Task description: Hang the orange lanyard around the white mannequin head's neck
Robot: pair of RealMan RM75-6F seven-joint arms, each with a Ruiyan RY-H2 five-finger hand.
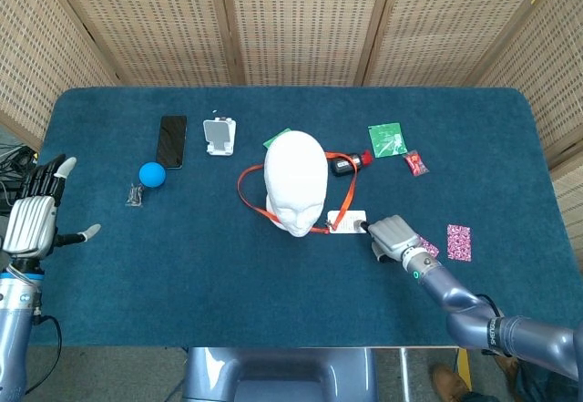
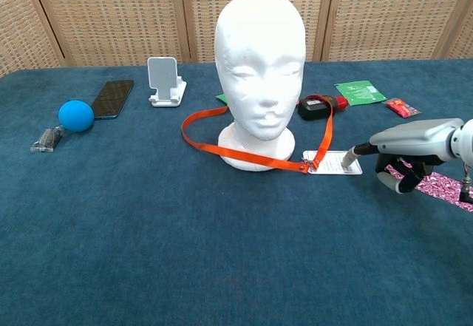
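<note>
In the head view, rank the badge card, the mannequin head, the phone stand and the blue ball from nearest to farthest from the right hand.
From the right hand:
1. Badge card, just left of it.
2. Mannequin head, table centre.
3. Phone stand, far side, left of the head.
4. Blue ball, far left.

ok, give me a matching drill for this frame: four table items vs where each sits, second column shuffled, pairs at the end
Things:
1. blue ball
2. phone stand
3. badge card
4. pink patterned packet

Places:
A. at the fingertip of the right hand
B. beside the black phone, on the left of the table
C. behind the mannequin head, to its left
D. near the right edge, past the right hand

Pairs: 1-B, 2-C, 3-A, 4-D
</note>
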